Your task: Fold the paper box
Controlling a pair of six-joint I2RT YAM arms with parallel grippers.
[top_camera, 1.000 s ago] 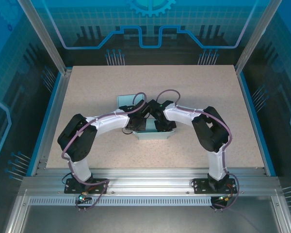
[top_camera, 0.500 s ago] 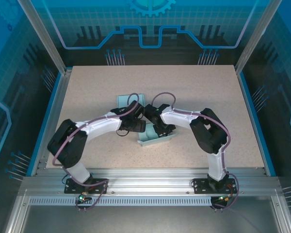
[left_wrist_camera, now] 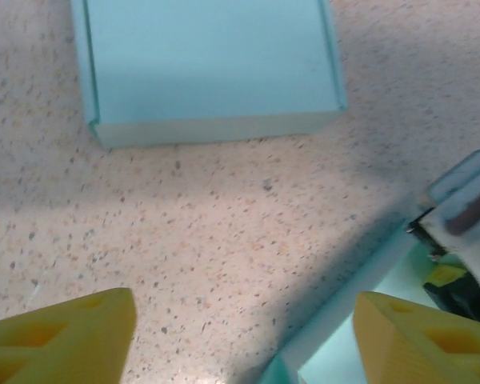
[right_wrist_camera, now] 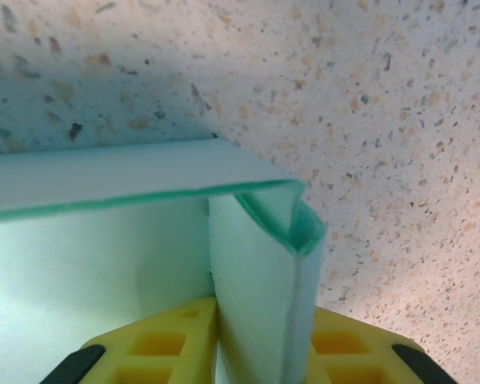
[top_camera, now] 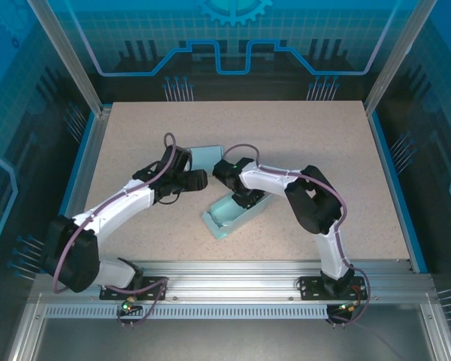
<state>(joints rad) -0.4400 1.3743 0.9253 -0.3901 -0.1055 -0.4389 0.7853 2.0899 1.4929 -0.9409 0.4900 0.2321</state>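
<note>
Folding job: the paper box (top_camera: 237, 213) is a blue-green tray with its walls already up, so I think the job is partly done.
Box place: it sits near the middle of the counter (top_camera: 331, 150), a bit toward the robot.
Box long side: it lies slanted, running from near-left to far-right in the top view.
Right arm: the right fingers (top_camera: 245, 197) are at the far-right end of the box. In the right wrist view the yellow right fingers (right_wrist_camera: 164, 348) stand on both sides of a doubled-over wall and pinch it.
Left arm: the left fingers (top_camera: 199, 179) are spread wide and hold nothing. Bare counter lies between the yellow tips (left_wrist_camera: 64, 336).
Box from the left arm: it is to the right and a little nearer the robot, just beside the fingers but not touching. One corner (left_wrist_camera: 336, 356) shows low in the left wrist view.
Other paper piece: a shallow box-shaped blue-green piece (top_camera: 205, 156) lies just past the left fingers, apart from the box.
Nearer arm: the right arm is on the box, and the left one must reach right to help.
</note>
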